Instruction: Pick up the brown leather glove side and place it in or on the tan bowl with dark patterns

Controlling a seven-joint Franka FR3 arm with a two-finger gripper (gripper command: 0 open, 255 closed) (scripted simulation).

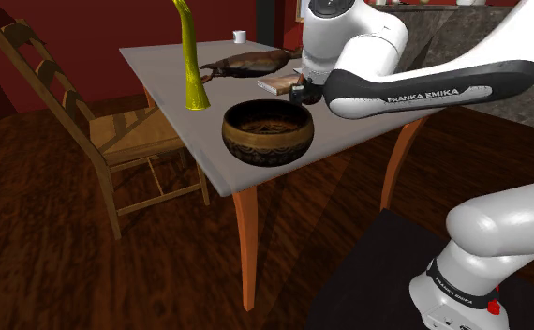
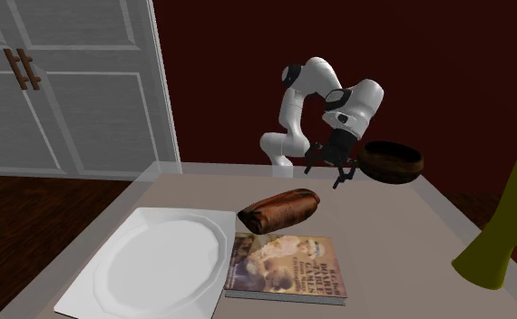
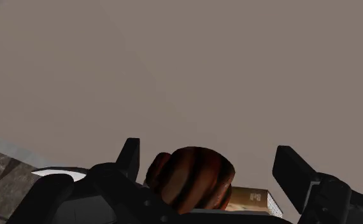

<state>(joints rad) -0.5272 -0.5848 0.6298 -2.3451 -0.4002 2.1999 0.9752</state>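
The brown leather glove lies rolled on the grey table, just beyond a book. In the shoulder view the glove rests behind the tan bowl with dark patterns, which stands near the table's front edge. My gripper hangs open over the table, next to the bowl and a short way from the glove. In the wrist view the glove shows ahead between the spread fingers of the gripper, untouched.
A white plate lies beside the book. A tall yellow vase stands at the table's edge in the shoulder view's left, a small white cup at the far end. A wooden chair stands beside the table.
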